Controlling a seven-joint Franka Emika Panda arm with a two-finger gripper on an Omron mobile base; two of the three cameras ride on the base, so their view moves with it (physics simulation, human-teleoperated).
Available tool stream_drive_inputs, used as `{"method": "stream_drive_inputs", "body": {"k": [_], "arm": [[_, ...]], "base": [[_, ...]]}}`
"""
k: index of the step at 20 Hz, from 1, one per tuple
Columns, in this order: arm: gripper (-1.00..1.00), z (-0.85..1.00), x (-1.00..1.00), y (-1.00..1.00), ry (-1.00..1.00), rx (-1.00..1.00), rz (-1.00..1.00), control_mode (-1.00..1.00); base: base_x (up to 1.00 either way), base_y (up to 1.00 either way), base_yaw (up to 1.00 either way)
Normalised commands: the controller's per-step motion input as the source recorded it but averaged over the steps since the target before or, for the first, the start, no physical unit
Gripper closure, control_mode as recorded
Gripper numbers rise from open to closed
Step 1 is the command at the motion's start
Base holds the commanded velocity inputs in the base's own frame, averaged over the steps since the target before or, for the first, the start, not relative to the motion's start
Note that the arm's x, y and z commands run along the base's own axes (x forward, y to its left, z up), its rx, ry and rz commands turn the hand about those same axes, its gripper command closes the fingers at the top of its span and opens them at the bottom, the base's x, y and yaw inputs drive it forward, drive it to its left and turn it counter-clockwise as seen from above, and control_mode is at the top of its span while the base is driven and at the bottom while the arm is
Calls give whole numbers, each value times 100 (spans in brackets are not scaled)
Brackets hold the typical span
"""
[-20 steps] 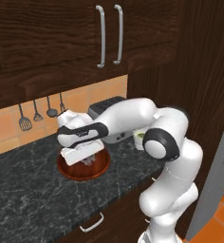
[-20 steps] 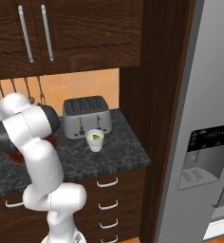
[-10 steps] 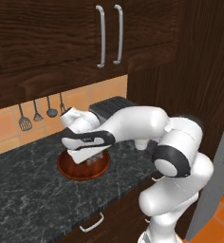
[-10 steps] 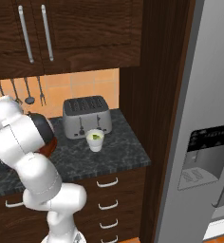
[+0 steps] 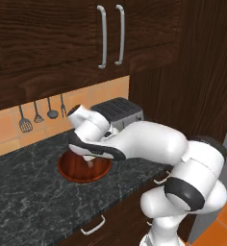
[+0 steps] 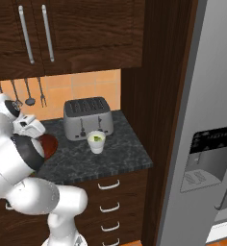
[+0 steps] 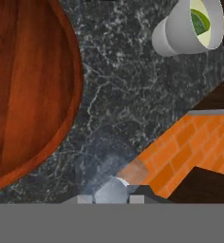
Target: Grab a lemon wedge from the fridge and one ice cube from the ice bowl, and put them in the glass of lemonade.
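One ice bowl (image 5: 84, 169), one glass of lemonade (image 6: 96, 142) and one four-slot toaster (image 6: 87, 117) stood on the dark speckled worktop (image 5: 29, 202), and one fridge (image 6: 209, 120) rose at the right in the right base view. Two long handles ran down the upper cabinet doors (image 5: 57, 29), and four utensils (image 5: 42, 111) hung on the orange tiled wall beneath. The white arm (image 5: 149, 146) reached left across the worktop from the base, its wrist bent down so that the hand hung over the ice bowl, just above its hollow. The fingers (image 5: 90, 164) pointed out past the bowl's rim, with an ice cube between them. The bowl's reddish-brown inside (image 7: 23, 80) showed around pale pieces of ice. In the hand view the glass stood well apart from the bowl, holding pale yellow-green liquid with a green lemon wedge (image 7: 200, 21) lying in it against the wall. The glass stood just in front of the toaster.
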Motion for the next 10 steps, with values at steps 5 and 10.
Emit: {"method": "stream_drive_inputs", "body": {"k": [5,10], "arm": [[100,27,-23,-44,-14,-5,1,-100],[100,42,-25,-44,-12,-5,0,-100]], "base": [[0,0,0],[0,0,0]]}}
